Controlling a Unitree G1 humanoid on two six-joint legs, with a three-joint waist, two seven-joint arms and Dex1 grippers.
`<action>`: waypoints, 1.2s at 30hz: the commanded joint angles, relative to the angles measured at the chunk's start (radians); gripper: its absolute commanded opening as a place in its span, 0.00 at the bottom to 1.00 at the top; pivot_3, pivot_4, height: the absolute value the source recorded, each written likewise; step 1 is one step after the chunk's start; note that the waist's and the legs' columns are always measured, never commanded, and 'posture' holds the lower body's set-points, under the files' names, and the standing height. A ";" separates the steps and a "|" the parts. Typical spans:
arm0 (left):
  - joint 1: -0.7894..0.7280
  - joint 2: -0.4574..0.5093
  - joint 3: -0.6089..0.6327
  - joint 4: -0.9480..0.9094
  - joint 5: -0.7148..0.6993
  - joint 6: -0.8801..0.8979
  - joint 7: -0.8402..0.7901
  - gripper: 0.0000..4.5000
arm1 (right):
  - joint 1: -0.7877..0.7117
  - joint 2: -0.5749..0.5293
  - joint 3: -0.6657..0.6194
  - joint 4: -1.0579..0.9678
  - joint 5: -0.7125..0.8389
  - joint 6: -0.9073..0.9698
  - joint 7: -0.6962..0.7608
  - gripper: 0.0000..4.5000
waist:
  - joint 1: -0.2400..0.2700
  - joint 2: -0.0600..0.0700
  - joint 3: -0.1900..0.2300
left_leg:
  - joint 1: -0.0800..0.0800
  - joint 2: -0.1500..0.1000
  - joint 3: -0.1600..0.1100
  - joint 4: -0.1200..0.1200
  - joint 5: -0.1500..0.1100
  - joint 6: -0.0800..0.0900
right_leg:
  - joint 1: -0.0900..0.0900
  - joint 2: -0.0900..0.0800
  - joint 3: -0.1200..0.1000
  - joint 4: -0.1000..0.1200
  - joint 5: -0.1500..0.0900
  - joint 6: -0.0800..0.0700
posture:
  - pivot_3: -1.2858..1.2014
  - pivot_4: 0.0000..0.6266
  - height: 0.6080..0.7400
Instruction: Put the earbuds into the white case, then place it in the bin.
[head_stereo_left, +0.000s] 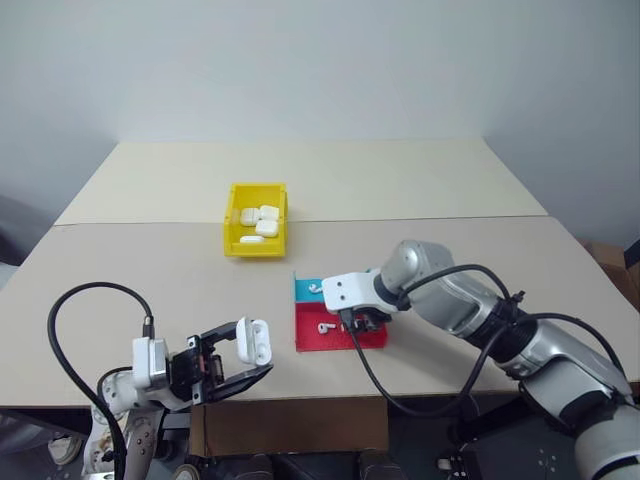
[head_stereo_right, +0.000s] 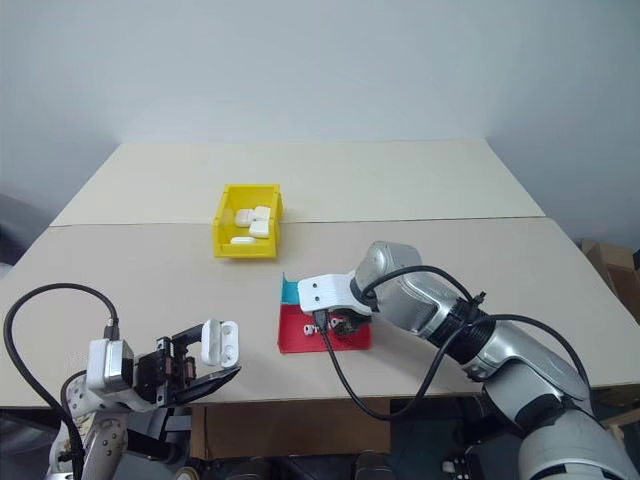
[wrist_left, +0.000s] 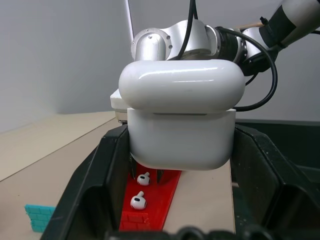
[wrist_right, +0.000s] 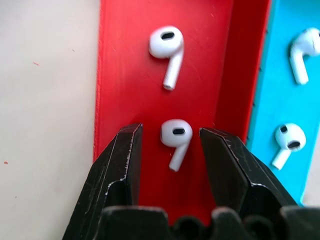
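Four earbuds (wrist_right: 175, 141) on tray (wrist_right: 120, 75): two red half, two blue, counted via right wrist. My right gripper (wrist_right: 171, 145) half-open straddling one. Left gripper (head_stereo_left: 240, 362) clamps white case (head_stereo_left: 253, 340), lid up. Head view adds bin (head_stereo_left: 233, 225), several cases inside.

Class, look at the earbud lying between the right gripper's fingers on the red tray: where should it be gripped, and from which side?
Grip the earbud across its rounded head, coming straight down from above. It lies flat on the red tray, its thin stem offering little hold, and the open fingers already straddle the head.
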 joint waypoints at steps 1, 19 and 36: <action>-0.006 0.009 -0.006 -0.044 -0.006 -0.005 0.014 0.61 | 0.001 0.001 -0.029 -0.012 -0.020 -0.016 0.004 0.50 | 0.000 0.000 0.000 | 0.000 0.000 0.000 0.000 0.000 0.000 | 0.000 0.000 0.000 0.000 0.000 0.000 | 0.52 0.24 1.00; 0.009 0.008 -0.017 -0.051 0.014 -0.029 0.038 0.61 | 0.014 0.016 -0.022 0.030 -0.075 -0.046 0.014 0.41 | 0.000 0.000 0.000 | 0.000 0.000 0.000 0.000 0.000 0.000 | 0.000 0.000 0.000 0.000 0.000 0.000 | 0.52 0.24 1.00; -0.018 -0.003 -0.016 -0.027 0.012 -0.029 0.049 0.61 | 0.035 -0.012 -0.079 -0.058 -0.081 -0.020 0.038 0.17 | 0.001 0.000 0.000 | 0.000 0.000 0.000 0.000 0.000 0.000 | 0.000 0.000 0.000 0.000 0.000 0.000 | 0.52 0.24 1.00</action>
